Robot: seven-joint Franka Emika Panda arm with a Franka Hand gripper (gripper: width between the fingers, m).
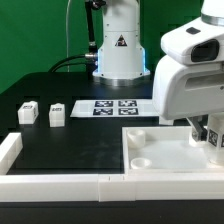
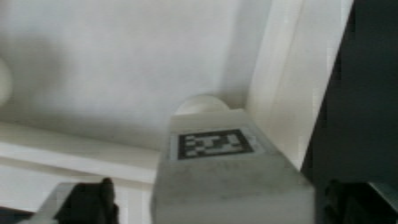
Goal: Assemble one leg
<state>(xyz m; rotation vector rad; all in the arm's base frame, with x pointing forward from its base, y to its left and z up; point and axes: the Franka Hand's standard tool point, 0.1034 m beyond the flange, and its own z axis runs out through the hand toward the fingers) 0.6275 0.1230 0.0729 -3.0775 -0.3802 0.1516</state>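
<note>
My gripper (image 1: 211,137) hangs low over the far right part of the large white panel (image 1: 160,150). In the wrist view the gripper (image 2: 217,206) is open around a leg (image 2: 214,150), a white block with a black-and-white marker. Dark fingers (image 2: 93,203) show on either side of it. The leg's far end lies over the panel (image 2: 107,80), close to its raised rim. Two more legs (image 1: 28,112) (image 1: 57,113) stand on the black table at the exterior view's left. The leg between the fingers shows below the arm in the exterior view.
The marker board (image 1: 108,106) lies on the table behind the panel. Long white bars (image 1: 60,184) run along the front edge and up the left corner (image 1: 9,150). The robot base (image 1: 118,45) stands at the back.
</note>
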